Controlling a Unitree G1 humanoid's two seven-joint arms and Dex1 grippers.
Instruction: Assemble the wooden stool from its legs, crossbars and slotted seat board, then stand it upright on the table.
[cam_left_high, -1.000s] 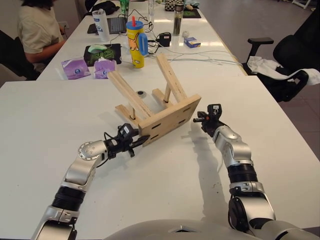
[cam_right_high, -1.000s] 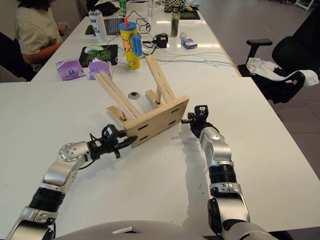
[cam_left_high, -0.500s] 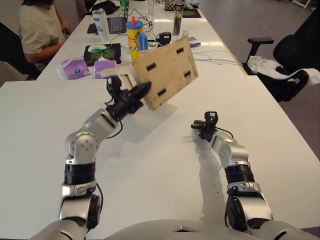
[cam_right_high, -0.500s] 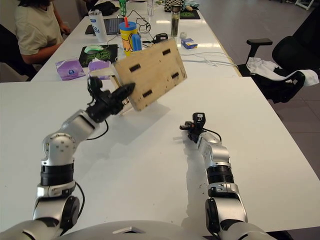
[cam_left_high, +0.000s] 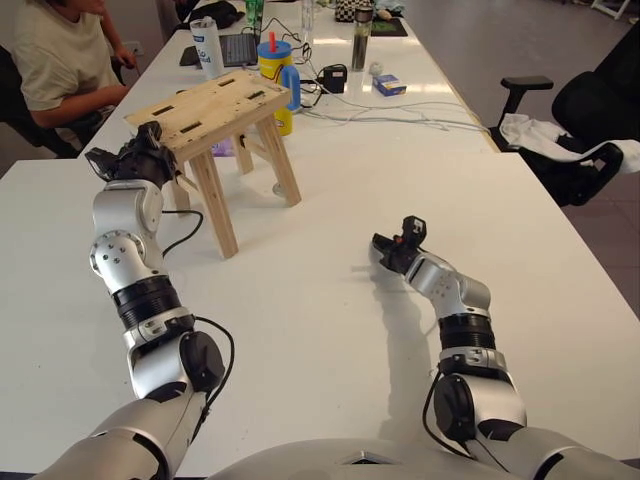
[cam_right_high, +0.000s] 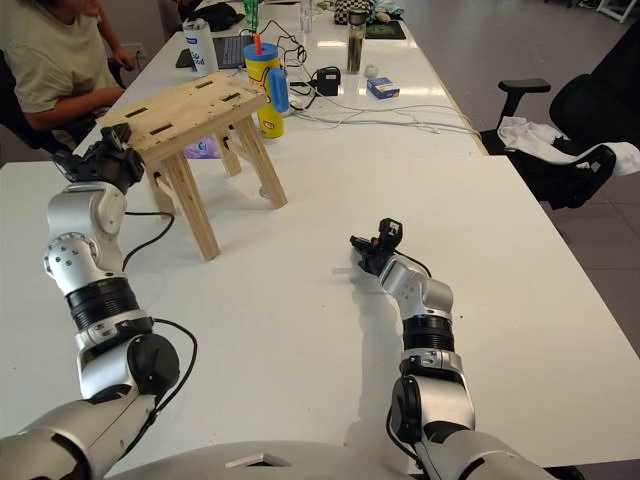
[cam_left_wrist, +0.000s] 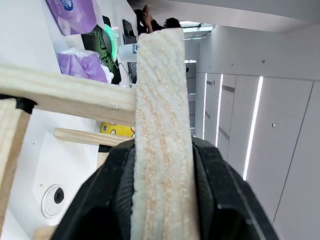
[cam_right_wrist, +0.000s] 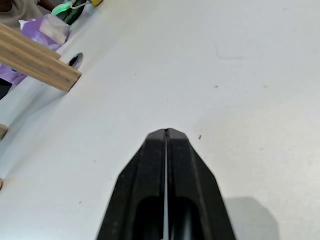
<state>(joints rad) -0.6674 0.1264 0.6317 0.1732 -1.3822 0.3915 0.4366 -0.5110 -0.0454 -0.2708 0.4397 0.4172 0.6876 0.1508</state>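
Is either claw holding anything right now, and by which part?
The left claw grips the stool by the edge of its seat board. The right claw is shut and holds nothing.

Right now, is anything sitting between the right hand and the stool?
Nothing visible. Bare table lies between the shut right hand and the nearest leg of the upright stool. The left hand grips the seat board at its left edge.

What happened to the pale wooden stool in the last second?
The left gripper, shut on the seat edge, lifted the pale wooden stool off its side, swung it leftward and stood it upright on the white table. The right gripper stayed shut, empty, near the table.
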